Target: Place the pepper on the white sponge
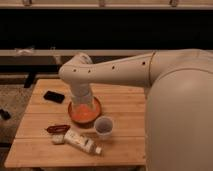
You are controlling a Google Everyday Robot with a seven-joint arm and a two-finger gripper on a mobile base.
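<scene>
Camera view: end effector (82, 106) at frame centre, well above orange bowl (97, 113), jaws spread, nothing seen held. Pepper (57, 128) on surface (125, 100), lower left of end effector, long axis roughly left-right. White sponge (58, 139) just below pepper, beside white tube (82, 141). Single arm only.

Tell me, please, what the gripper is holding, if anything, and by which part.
Cannot be told: the gripper is up above the orange bowl. The pepper lies free on the table.
</scene>
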